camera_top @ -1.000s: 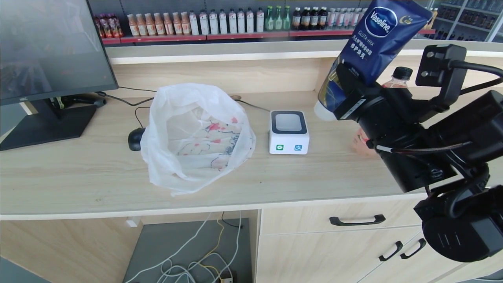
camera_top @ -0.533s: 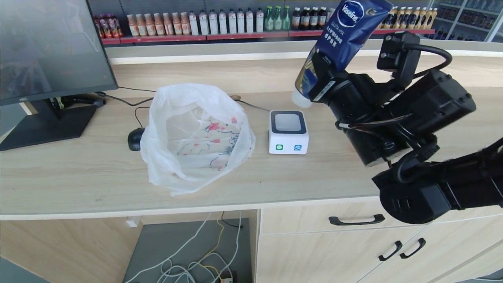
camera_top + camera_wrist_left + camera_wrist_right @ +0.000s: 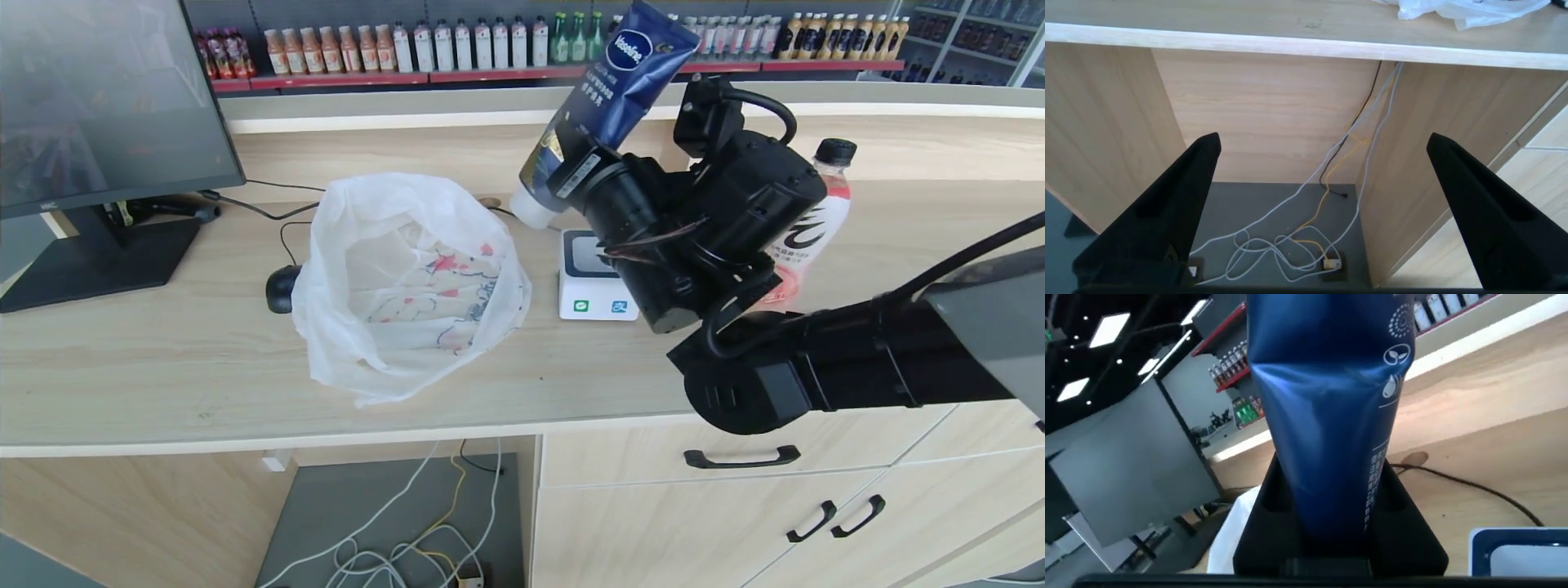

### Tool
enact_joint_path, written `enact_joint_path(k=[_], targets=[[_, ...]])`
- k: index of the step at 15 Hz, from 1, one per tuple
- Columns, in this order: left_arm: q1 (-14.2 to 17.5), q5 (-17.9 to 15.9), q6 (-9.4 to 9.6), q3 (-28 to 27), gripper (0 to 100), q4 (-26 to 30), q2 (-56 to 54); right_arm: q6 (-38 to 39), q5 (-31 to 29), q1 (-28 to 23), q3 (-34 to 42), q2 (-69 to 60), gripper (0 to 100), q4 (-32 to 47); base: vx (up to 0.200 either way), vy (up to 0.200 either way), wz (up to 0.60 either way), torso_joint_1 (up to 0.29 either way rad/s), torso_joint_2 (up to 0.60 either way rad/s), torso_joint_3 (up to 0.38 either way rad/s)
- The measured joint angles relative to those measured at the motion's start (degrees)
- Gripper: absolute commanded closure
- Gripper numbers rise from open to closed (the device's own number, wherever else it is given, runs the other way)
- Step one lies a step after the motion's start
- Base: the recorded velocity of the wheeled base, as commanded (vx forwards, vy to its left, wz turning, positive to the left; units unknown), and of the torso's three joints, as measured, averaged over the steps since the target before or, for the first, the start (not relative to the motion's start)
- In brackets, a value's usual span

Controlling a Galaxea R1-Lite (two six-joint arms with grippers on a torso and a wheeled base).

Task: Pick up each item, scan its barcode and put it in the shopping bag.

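Tube: the blue tube (image 3: 604,98) was off the counter (image 3: 163,367) and tilted, white cap lowest and crimped end highest. The cap hung above the scanner's back edge, on the bag side.
Right gripper: the right gripper (image 3: 581,167) was clenched on the tube's lower body, just above the cap. In the wrist view both fingers pressed its sides.
Left gripper: the left gripper (image 3: 1324,140) was low, in front of the counter's open underside, with its jaws spread wide and nothing between them.
Scanner: the scanner (image 3: 592,304) stood on the counter just beside the bag, partly hidden by the right arm.
Bag: the bag (image 3: 326,310) stood open-mouthed, with printed contents lying inside.
Bottle: the bottle (image 3: 816,229) stood upright behind the right arm.
Handling: the tube was probably light, soft-walled and glossy, so a hard squeeze could dent it and a light one could let it slide.
Hold: the stiffer part near the cap seemed the safest place to grip.
Barcode: its position could not be told.
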Motion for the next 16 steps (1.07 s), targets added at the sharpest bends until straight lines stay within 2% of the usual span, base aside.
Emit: enact_joint_path(k=[5,12,16], targets=[[0.0,0.0,0.0,0.0,0,0.0,0.0,16.1,-11.1,1.1,-1.1,-0.3,100,8.6,0.0,0.0,0.0,0.0,0.0,0.0],[0.0,0.0,0.0,0.0,0,0.0,0.0,29.6,-12.1,-1.0,-2.4,-1.9,100,19.8,0.0,0.0,0.0,0.0,0.0,0.0],[0.0,0.0,0.0,0.0,0,0.0,0.0,31.4,-11.8,-2.4,-6.3,-1.0,100,24.6,0.0,0.0,0.0,0.0,0.0,0.0]])
